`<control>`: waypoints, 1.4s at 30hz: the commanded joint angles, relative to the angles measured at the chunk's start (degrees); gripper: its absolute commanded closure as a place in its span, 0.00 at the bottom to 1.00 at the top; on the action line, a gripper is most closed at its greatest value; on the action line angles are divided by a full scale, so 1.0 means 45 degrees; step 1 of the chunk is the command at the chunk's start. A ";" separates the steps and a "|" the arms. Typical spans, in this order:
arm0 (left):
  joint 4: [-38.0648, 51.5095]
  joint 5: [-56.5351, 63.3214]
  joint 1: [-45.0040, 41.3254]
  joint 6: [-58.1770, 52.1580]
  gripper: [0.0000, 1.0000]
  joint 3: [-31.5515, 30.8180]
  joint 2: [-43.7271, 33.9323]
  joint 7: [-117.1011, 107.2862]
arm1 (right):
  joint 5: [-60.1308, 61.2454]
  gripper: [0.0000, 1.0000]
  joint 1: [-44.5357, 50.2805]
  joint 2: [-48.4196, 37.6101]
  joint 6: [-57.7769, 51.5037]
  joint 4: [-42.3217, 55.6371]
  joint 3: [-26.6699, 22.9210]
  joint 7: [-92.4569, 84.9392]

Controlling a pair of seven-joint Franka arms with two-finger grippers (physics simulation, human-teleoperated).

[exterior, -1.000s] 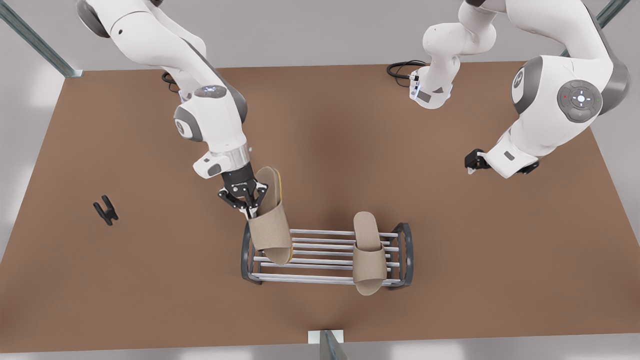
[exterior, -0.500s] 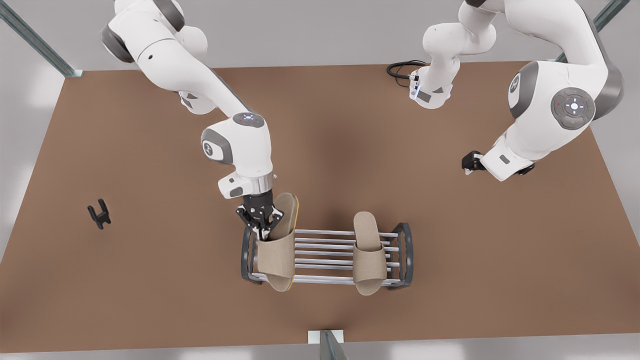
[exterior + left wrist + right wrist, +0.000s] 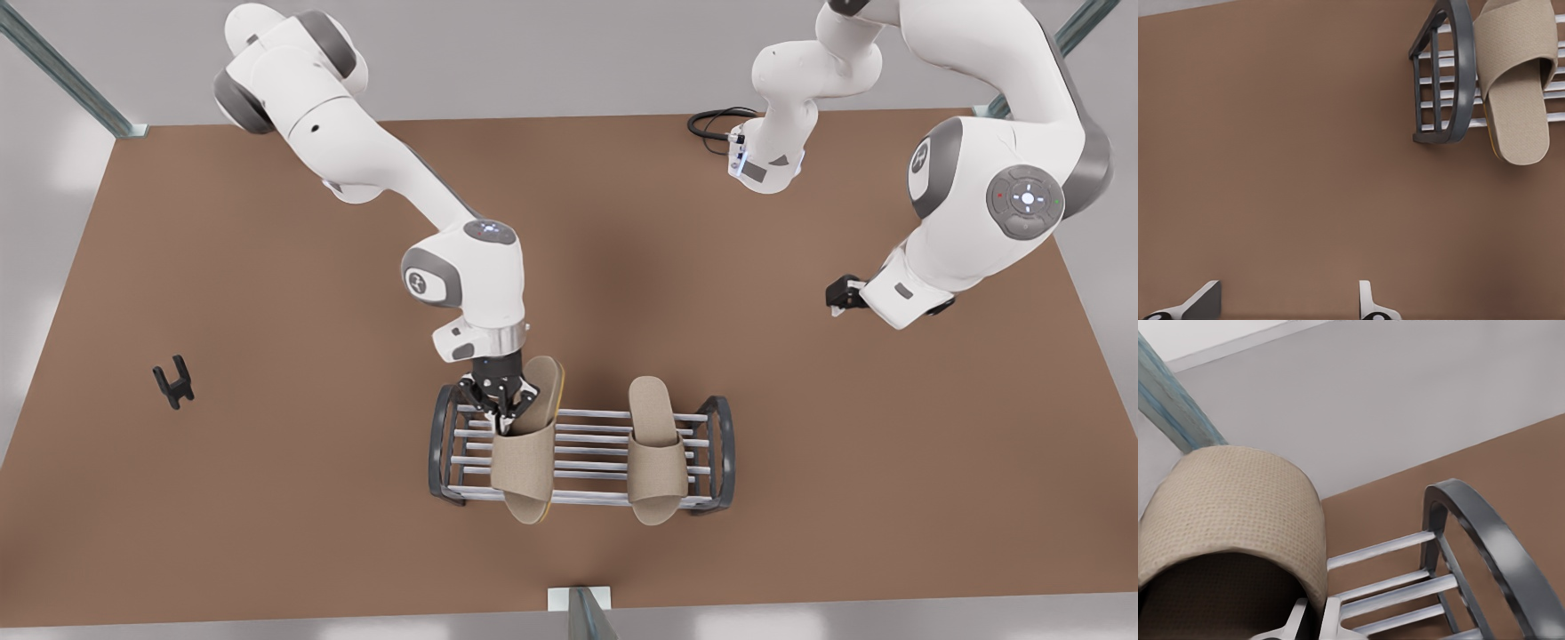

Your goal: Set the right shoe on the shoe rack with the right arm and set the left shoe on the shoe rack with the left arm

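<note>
The right arm's small black gripper (image 3: 505, 404) is at the front view's left end of the shoe rack (image 3: 587, 412), a low frame of dark grey arched metal ends joined by pale silver bars. It is closed on the wide strap of the right shoe (image 3: 524, 453), a beige fabric open-toe slide slipper with a flat sole. This slipper lies across the bars, left of the rack's middle in the front view. Its toe overhangs the near bar and its heel reaches past the far bar. Whether its sole rests fully on the bars cannot be told. In the right wrist view, the gripper (image 3: 1315, 620) pinches the strap's edge of the right shoe (image 3: 1238, 500), with an arched end of the rack (image 3: 1498, 540) just beyond.

The left shoe (image 3: 658, 449), a matching beige slipper, lies across the bars near the rack's end at the front view's right. It is apart from the other slipper.

The left arm waits well away over the brown table (image 3: 267, 498), at the front view's right. Its gripper (image 3: 845, 293) holds nothing. The left wrist view shows this gripper (image 3: 1288, 307) with its fingers spread apart, and the left shoe (image 3: 1518, 100) beside the rack's dark end (image 3: 1458, 73).

A small black forked piece (image 3: 173, 382) lies on the table at the front view's far left.
</note>
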 commanded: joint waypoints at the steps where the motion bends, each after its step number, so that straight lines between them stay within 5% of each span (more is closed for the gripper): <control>1: 0.0006 0.0008 -0.0002 0.0079 0.00 -0.0007 -0.0009 -0.0084 | -0.0115 0.79 0.0515 0.0087 -0.0077 0.0043 -0.0467 0.1519; 14: 0.0006 0.0047 0.0017 0.0293 0.00 0.0012 0.0206 -0.0084 | -0.0818 0.79 0.0868 0.0673 -0.0077 0.0121 -0.0663 0.1480; 15: 0.0006 0.0047 0.0017 0.0293 0.00 0.0012 0.0206 -0.0084 | -0.1033 0.57 0.0868 0.0731 -0.0057 0.0082 -0.0644 0.1480; 16: 0.0006 0.0047 0.0017 0.0274 0.00 0.0012 0.0206 -0.0084 | -0.1092 0.19 0.0868 0.0751 -0.0057 0.0082 -0.0644 0.1480; 17: 0.0006 0.0047 0.0017 0.0274 0.00 0.0012 0.0187 -0.0084 | -0.1092 0.00 0.0887 0.0732 -0.0076 0.0063 -0.0644 0.1480; 25: 0.0006 0.0047 -0.0022 0.0274 0.00 0.0012 0.0187 -0.0104 | -0.0936 0.00 0.0887 0.0224 -0.0213 0.0023 -0.0409 0.1480; 29: 0.0026 0.0067 -0.0022 0.0079 0.00 0.0012 0.0011 -0.0065 | -0.0291 0.00 0.0556 -0.1475 -0.0916 -0.0835 0.0020 0.1226; 32: 0.0045 0.0086 -0.0041 0.0079 0.00 -0.0007 -0.0009 -0.0065 | 0.0566 0.00 -0.6644 -0.2218 -0.2438 -0.1695 0.6499 -0.1738; 35: 0.0201 -0.0012 -0.0119 0.0254 0.00 -0.0007 0.0050 -0.0143 | 0.0938 0.00 -0.9791 -0.2724 -0.5562 -0.1559 0.7675 -0.3863; 36: 0.0201 0.0086 -0.0198 0.0547 0.00 -0.0046 0.0089 -0.0123 | 0.2031 0.00 -1.2307 -0.2842 -0.6170 -0.1520 0.8961 -0.6812; 38: 0.0240 0.0106 -0.0373 0.0567 0.00 -0.0066 0.0167 -0.0104 | 0.2404 0.00 -1.8876 -0.1769 -0.7414 -0.1716 1.3730 -1.0742; 39: 0.0241 0.0086 -0.0393 0.0567 0.00 -0.0066 0.0148 -0.0143 | 0.2675 0.00 -1.7676 -0.2098 -0.8357 -0.0877 1.2236 -1.1856; 40: 0.0240 0.0067 -0.0374 0.0567 0.00 -0.0066 0.0167 -0.0143 | 0.5634 0.00 -1.4613 -0.3948 -0.8340 -0.0192 0.7559 -1.3688; 41: 0.0240 0.0086 -0.0373 0.0567 0.00 -0.0046 0.0167 -0.0143 | 0.9502 0.00 -1.0670 -0.6157 -0.7481 -0.1086 0.1545 -1.6577; 42: 0.0240 0.0106 -0.0374 0.0548 0.00 -0.0046 0.0187 -0.0143 | 1.1133 0.00 -0.7631 -0.6632 -0.7401 -0.1598 -0.2184 -1.8049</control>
